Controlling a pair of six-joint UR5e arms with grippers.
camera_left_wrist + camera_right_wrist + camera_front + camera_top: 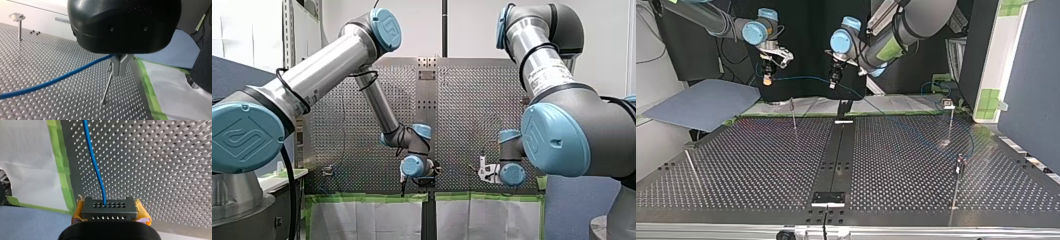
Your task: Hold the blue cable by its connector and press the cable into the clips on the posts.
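The blue cable [801,78] hangs in the air between my two grippers, then runs on across the perforated table [761,165] toward the posts at the top view's right. My right gripper [109,213], with yellow pads, is shut on the cable's black perforated connector [109,207]; it hangs at the top view's left [767,78]. My left gripper [119,68] is shut on the cable [62,77] further along, just above a thin leaning post [107,86]. In the top view it hangs near the middle [834,81].
Thin posts stand on the table: one [793,114] near its far edge, one with a clip [948,105], another [960,165] at the right. A grey-blue mat [701,102] lies beyond the far left corner. White sheeting edged with green tape [175,97] borders the table.
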